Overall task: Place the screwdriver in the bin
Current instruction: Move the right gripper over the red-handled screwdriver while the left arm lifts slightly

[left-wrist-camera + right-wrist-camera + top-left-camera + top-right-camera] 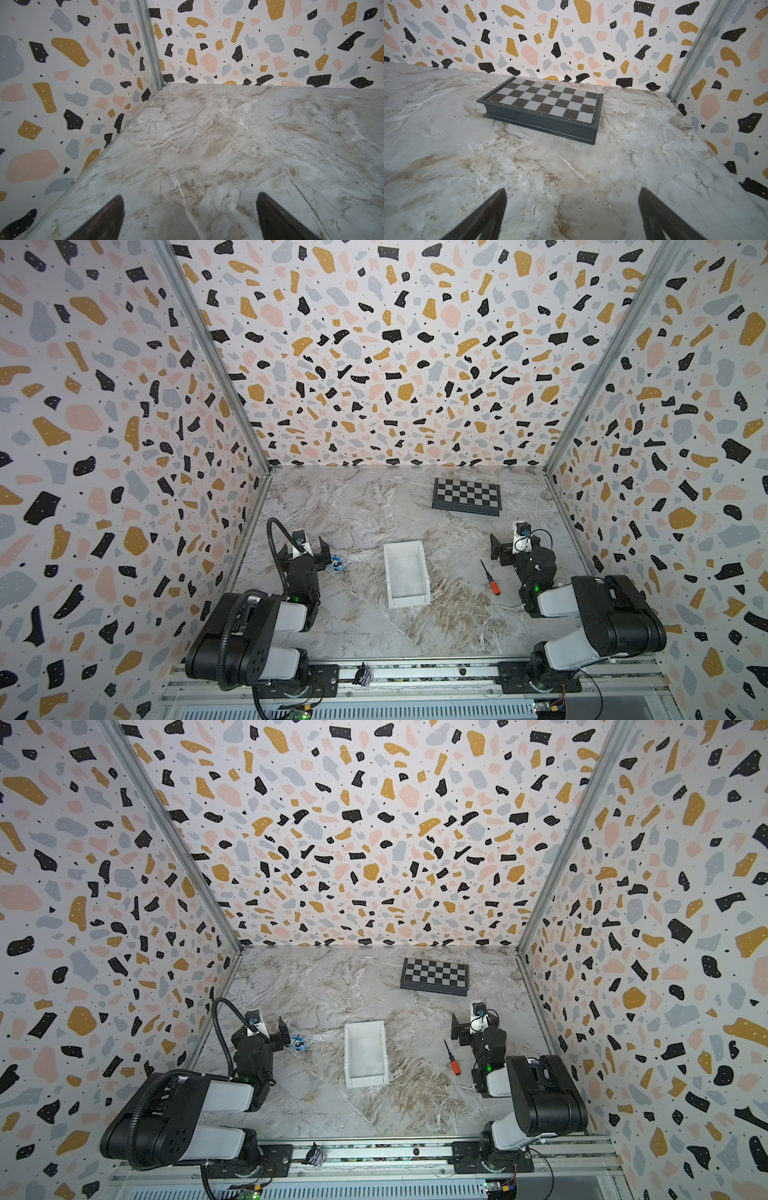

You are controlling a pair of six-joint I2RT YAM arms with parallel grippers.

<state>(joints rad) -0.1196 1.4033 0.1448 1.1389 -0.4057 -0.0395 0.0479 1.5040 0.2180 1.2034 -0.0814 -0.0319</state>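
Small slim screwdriver with thin black shaft and short red-orange handle [490,577] [452,1057]: flat on the marble-patterned counter [353,510], outside the white rectangular open-top plastic bin [409,600] [368,1080], to the right of it in both top views and clear of its wall. Shaft tip toward the far wall, handle toward the near edge. Bin at mid-counter, long axis running near to far. Left fingers [104,220] [323,552]: spread wide, gripping nothing, over bare counter near the left wall. Small blue toy car [336,564] [298,1043] just beside them on the bin side; contact not discernible. Right fingers [483,216] [496,546]: spread wide, gripping nothing, near the screwdriver's far right and apart from it, aimed at the black-and-grey checkered board [466,495] [435,975] [544,104] lying flat near the far wall.
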